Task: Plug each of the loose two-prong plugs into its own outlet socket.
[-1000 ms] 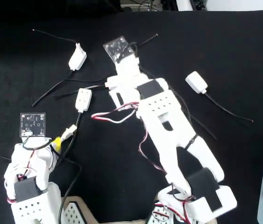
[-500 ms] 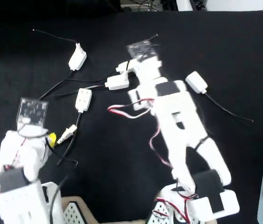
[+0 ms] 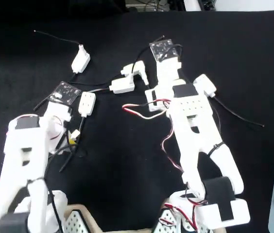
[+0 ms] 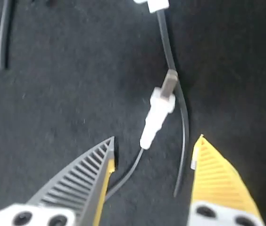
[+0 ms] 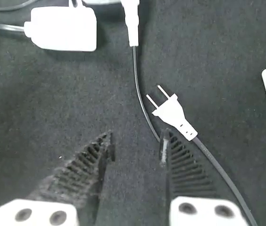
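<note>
1. Two white arms stand over a black worktop (image 3: 253, 58) strewn with white sockets and thin black cables.
2. On the left, the left arm (image 3: 25, 155) has its pincer (image 4: 155, 139) spread wide, one finger grey and one yellow, with nothing between them.
3. A white plug (image 4: 160, 115) lies flat just beyond those fingertips, untouched, its metal end pointing away from the pincer.
4. Seen from above, that plug sits just near of an oblong socket (image 3: 86, 103), apart from it.
5. The right arm (image 3: 195, 126) is stretched toward the far middle. Its pincer (image 5: 135, 136) is likewise open and empty.
6. A two-prong plug (image 5: 170, 112) lies flat just beside one of its fingertips, prongs pointing away. They do not touch.
7. Four more sockets lie about: two middle sockets (image 3: 122, 86), a far-left socket (image 3: 80, 60), and a right socket (image 3: 204, 85) beside the right arm.
</note>
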